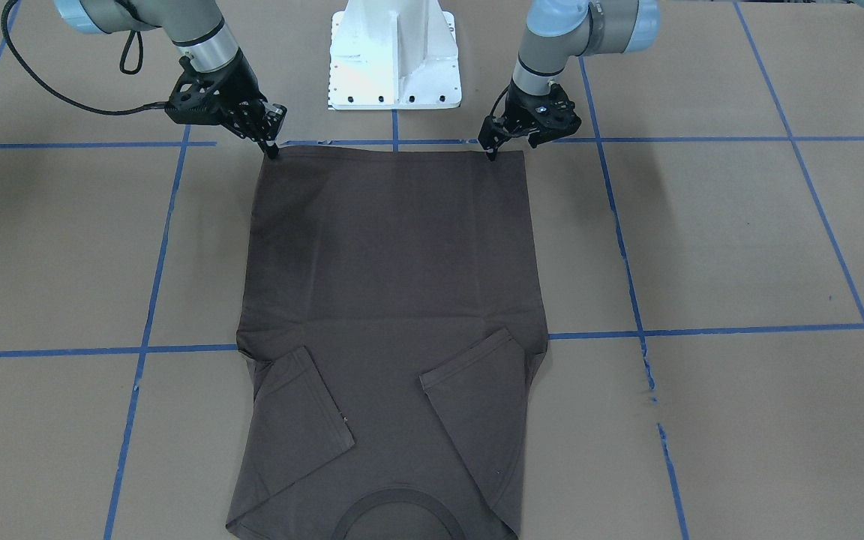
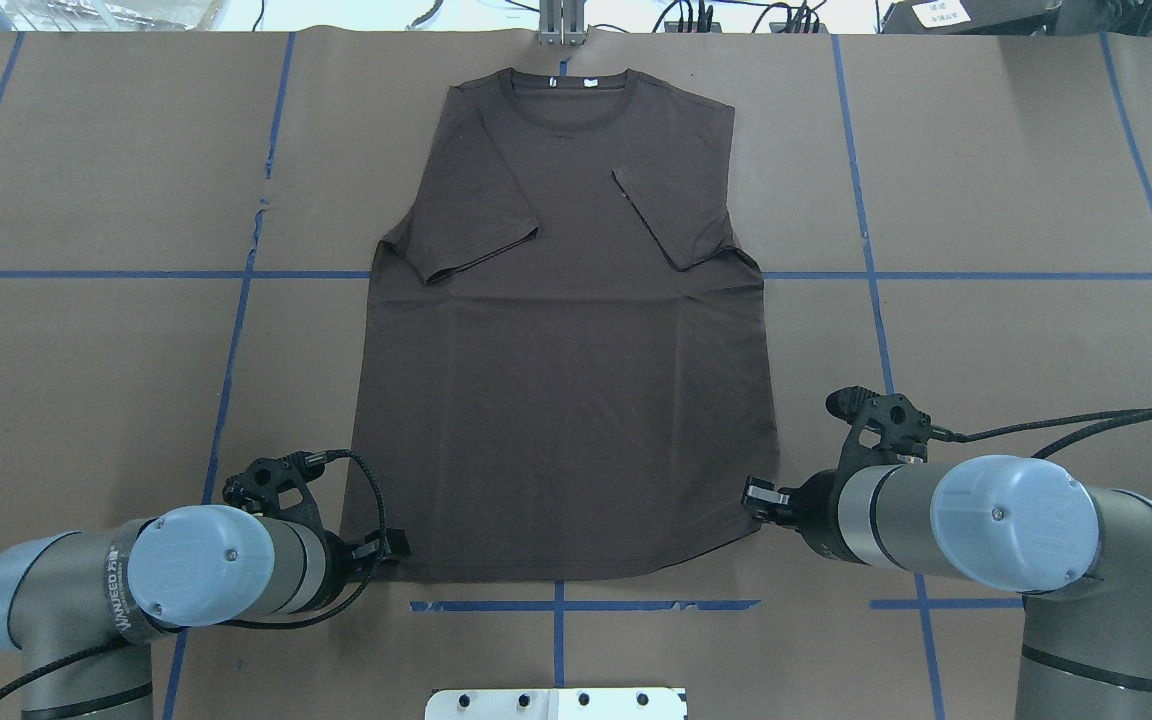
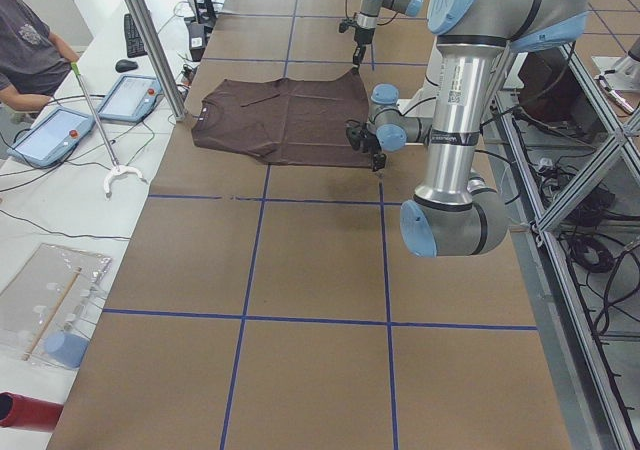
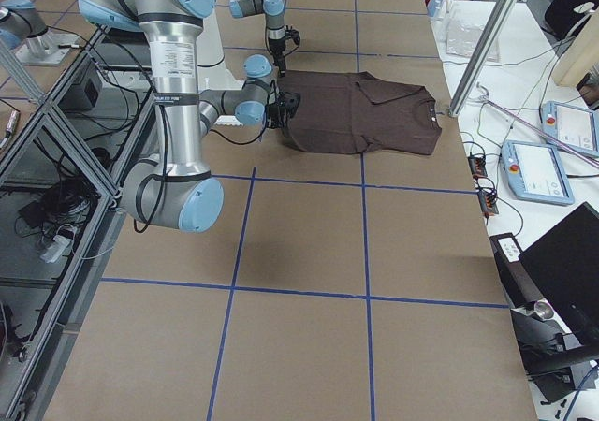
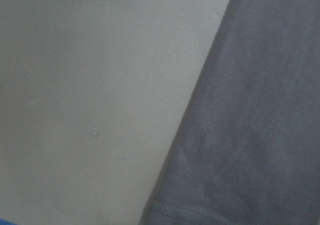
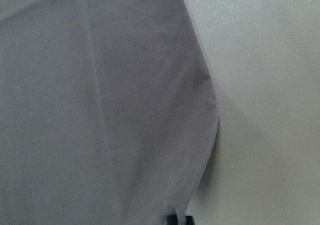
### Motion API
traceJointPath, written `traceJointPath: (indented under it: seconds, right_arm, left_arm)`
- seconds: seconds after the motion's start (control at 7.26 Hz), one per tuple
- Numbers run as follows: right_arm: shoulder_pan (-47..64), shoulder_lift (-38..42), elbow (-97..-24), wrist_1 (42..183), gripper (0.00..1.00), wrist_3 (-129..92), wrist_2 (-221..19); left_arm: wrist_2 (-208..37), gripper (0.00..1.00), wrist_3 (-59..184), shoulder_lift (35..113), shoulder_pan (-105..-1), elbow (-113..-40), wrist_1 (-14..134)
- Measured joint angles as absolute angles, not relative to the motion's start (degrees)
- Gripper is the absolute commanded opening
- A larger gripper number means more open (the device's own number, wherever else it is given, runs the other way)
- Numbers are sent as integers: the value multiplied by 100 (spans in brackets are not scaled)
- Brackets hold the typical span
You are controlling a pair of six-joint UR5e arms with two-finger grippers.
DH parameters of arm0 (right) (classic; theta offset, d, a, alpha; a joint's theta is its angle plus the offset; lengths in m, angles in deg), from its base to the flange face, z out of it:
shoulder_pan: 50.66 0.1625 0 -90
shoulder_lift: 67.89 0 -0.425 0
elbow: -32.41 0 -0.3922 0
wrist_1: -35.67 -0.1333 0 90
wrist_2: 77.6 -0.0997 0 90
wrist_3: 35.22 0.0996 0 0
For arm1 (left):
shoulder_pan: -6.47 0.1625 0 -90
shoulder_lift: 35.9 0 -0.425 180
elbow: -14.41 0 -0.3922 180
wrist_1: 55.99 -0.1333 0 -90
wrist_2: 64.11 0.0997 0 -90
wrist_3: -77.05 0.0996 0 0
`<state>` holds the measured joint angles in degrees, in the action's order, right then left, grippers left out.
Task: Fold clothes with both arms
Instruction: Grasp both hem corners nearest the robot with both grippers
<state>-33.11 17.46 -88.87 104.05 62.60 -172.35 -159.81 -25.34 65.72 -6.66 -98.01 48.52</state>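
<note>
1. Front-facing view: the shirt (image 1: 391,300) lies flat on the tabletop (image 1: 739,240), with its hem (image 1: 394,152) nearest the robot and its collar (image 1: 394,506) farthest. Both sleeves (image 1: 304,409) are folded in over the chest, which makes the body a near rectangle that folds cleanly. The right hand (image 1: 272,150) and left hand (image 1: 490,154) each touch one hem corner. One hand per corner should keep the edge straight when it is carried.
2. Overhead view: the hands sit at the two hem corners, the right higher than the left. I judge the step to be gripping the hem, so it can be brought up towards the collar.
3. Left side view: the near arm reaches low to the hem. The hands are too small here to judge.
4. Right side view: much the same. The shirt lies flat between the hands and the tabletop's far edge.
5. Left wrist view: only the shirt's edge and bare tabletop show, and no fingers. I cannot tell whether the left hand has closed on the cloth.
6. Right wrist view: a fingertip (image 6: 180,219) meets the shirt's edge, which is raised and throws a shadow. With the fingers drawn to a single point in the front-facing view, I judge the right hand to be pinched on the corner.
</note>
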Motion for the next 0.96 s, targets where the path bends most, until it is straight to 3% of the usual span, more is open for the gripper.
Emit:
traceJointPath:
  seconds: [0.14, 0.69, 0.96]
  right_arm:
    - [-3314, 1746, -8883, 10406, 0, 6261, -17235]
    - [-3315, 1746, -8880, 10413, 0, 6260, -17235]
    - [-3309, 1752, -8887, 10413, 0, 6261, -17235]
  left_arm:
    - [-15929, 90, -2534, 6569, -668, -9787, 4852]
    - [-15881, 44, -2563, 6576, -674, -9793, 4849]
    - [-15878, 31, -2561, 6579, -678, -9843, 4845]
